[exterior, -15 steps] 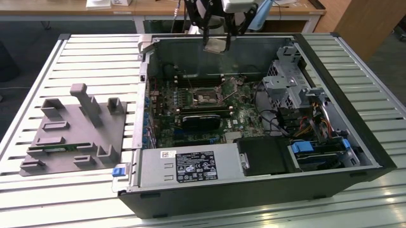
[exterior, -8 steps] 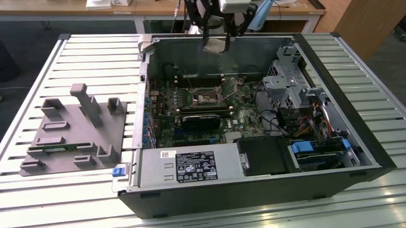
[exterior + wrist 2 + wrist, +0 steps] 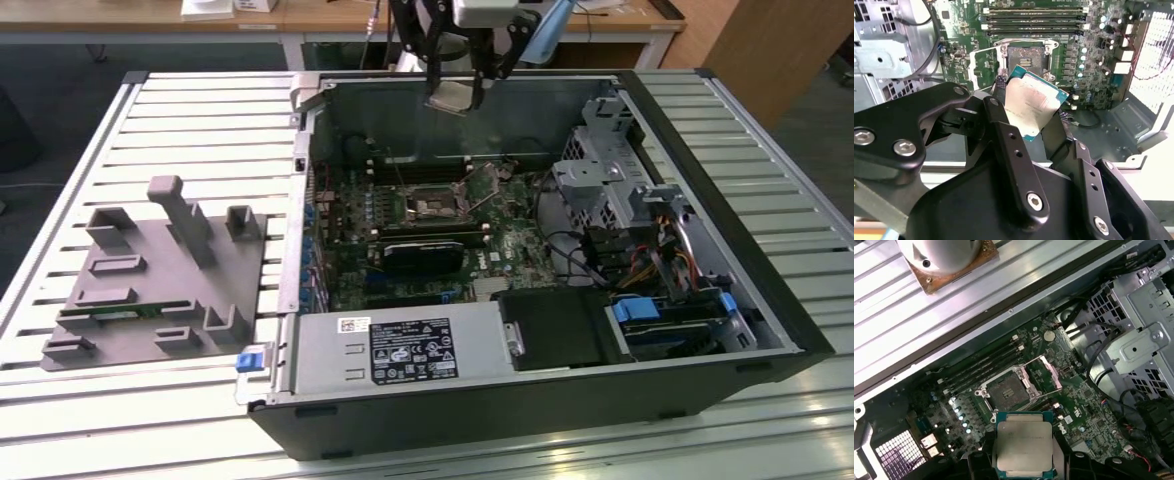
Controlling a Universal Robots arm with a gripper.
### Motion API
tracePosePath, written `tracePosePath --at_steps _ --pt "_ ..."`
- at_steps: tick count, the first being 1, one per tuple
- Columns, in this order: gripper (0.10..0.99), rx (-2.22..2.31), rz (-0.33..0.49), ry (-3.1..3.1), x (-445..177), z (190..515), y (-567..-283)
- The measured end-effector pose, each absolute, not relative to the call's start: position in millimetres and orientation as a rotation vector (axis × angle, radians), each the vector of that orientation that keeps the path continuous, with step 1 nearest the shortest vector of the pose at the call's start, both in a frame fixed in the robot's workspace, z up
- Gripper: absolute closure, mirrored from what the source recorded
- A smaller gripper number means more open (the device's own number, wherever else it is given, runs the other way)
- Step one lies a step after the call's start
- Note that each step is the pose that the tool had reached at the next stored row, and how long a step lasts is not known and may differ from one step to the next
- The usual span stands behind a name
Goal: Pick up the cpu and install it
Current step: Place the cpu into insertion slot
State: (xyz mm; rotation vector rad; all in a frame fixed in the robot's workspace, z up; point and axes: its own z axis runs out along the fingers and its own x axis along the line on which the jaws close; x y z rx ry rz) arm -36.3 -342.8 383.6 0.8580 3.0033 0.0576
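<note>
While I hang over the open machine, the biggest thing under me is the counter (image 3: 200, 110), a slatted pale metal surface; behind it the room shows a wooden desk (image 3: 334, 20) and a dark floor. On the counter lies the black computer case (image 3: 467, 420), side panel off and its inside facing up. Toward the exterior view's left, just beside the case, sits a grey moulded fixture (image 3: 147, 270) with upright posts and slots. Inside the case, along the near wall, the silver power supply (image 3: 400, 350) carries a large dark label and smaller white stickers; their print is too small for me to make out. The green motherboard (image 3: 1084, 405) covers the case floor. My gripper (image 3: 454, 85) is high above the inside of the case, its black fingers (image 3: 999, 130) closed to the width of the cpu and pinching it by two opposite edges. Below, on the board and well apart from the chip, the socket (image 3: 1006, 390) has its metal frame swung open. The cpu (image 3: 1024, 445) shows its silvery top with a thin pale-green border, slightly tilted in the second wrist view.
</note>
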Motion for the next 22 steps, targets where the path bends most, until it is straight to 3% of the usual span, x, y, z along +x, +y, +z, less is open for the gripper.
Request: tracePosePath --at_steps 22 --pt "0.553 1.091 0.055 2.924 -39.1 382.4 -342.7"
